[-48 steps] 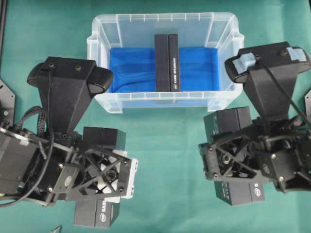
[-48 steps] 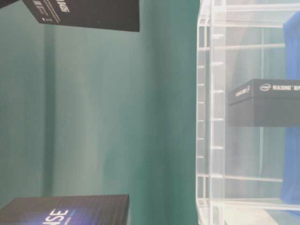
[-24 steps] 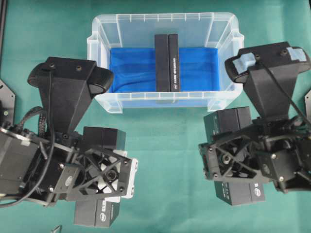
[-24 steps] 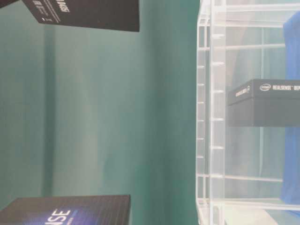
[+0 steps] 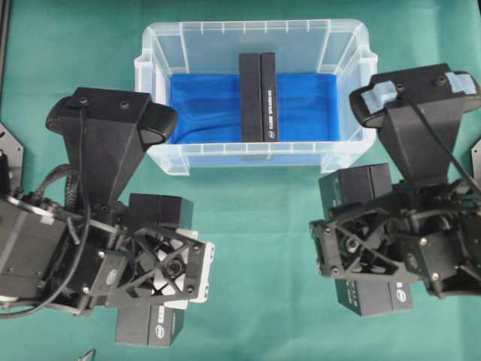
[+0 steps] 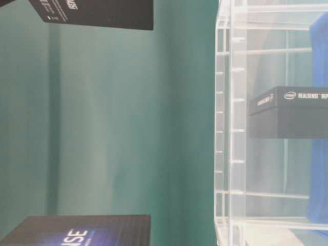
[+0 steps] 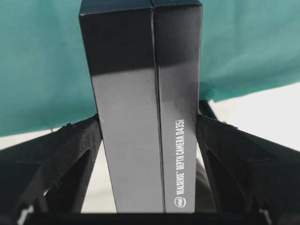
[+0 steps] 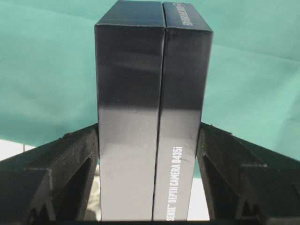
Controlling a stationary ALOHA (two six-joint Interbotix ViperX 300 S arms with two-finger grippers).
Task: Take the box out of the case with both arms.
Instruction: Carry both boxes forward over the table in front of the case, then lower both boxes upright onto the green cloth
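The clear case [image 5: 255, 28] with its blue liner stands at the back of the table. One black box [image 5: 258, 96] stands on edge inside it, also seen through the case wall [image 6: 230, 128] as a box [image 6: 289, 110]. In front of the case on the left, my left gripper [image 5: 161, 271] is shut on a second black box [image 5: 158, 212]; its fingers press both sides of that box [image 7: 149, 93]. On the right, my right gripper [image 5: 361, 248] is shut on a third black box [image 5: 355, 184], clamped the same way on the box [image 8: 152, 93].
Green cloth [image 5: 263, 248] covers the table between the two arms. In the table-level view the held boxes' ends show at the top left [image 6: 97, 13] and bottom left [image 6: 77, 231]. Black brackets sit at the table's far left [image 5: 9, 154] and right edges.
Both arms have drifted slightly with their boxes, the left one a little toward the back. Both grips are unchanged and the box in the case has not moved.
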